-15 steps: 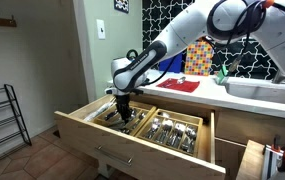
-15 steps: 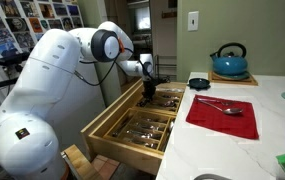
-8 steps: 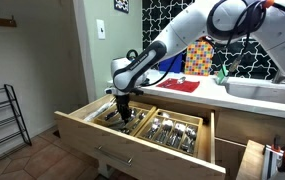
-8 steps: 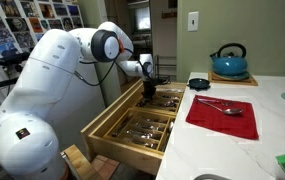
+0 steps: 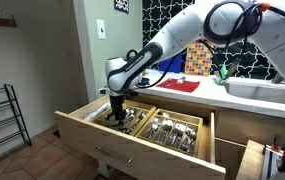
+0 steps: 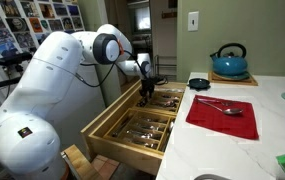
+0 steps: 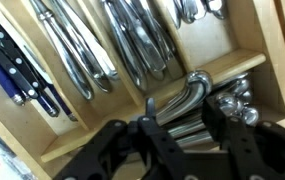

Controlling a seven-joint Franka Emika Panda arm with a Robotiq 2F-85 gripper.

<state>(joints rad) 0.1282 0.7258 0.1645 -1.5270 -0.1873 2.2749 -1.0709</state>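
Hand part-open, fingers either side of bent silver cutlery, lower centre of wrist view, no clamp visible. Cutlery sits in open drawer, left compartment in an exterior view.

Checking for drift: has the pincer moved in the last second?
Yes. In an exterior view the pincer has shifted slightly from the middle divider toward the side wall of the drawer.

Shiny metal cutlery piled in a wooden drawer compartment
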